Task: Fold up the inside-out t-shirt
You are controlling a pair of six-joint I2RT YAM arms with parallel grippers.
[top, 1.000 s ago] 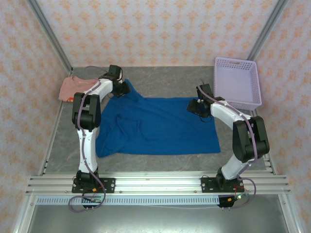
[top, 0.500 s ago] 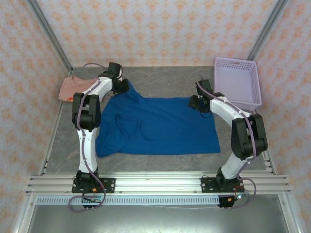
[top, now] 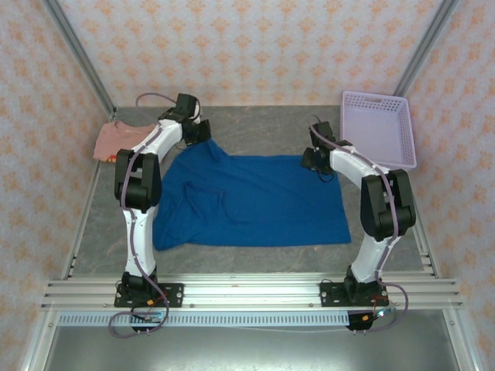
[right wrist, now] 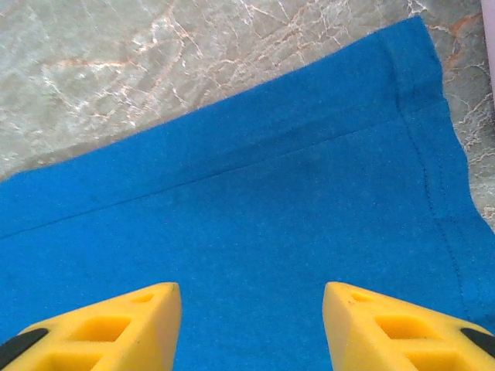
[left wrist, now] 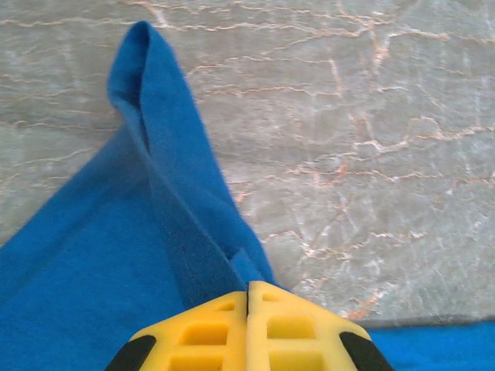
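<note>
The inside-out t-shirt (top: 255, 201) lies spread in royal blue over the grey table. Its far-left corner is drawn up into a ridge that leads to my left gripper (top: 203, 133). In the left wrist view that ridge of the shirt (left wrist: 166, 193) runs right into the tips of my left gripper (left wrist: 247, 290), whose yellow fingers (left wrist: 201, 332) are pressed together on the cloth. My right gripper (top: 312, 160) hovers over the shirt's far-right corner. In the right wrist view my right gripper (right wrist: 251, 297) stands open above the flat shirt (right wrist: 255, 193), with a hemmed edge to the right.
A salmon-pink shirt (top: 116, 141) lies crumpled at the far left, beside the left arm. A lavender basket (top: 376, 97) stands at the far right, close to the right arm. Bare grey table (top: 263, 127) runs behind the blue shirt.
My left gripper has shut on the shirt's far-left corner and shifted slightly away from me, drawing the cloth with it. The right gripper has moved further back over the far-right corner.
</note>
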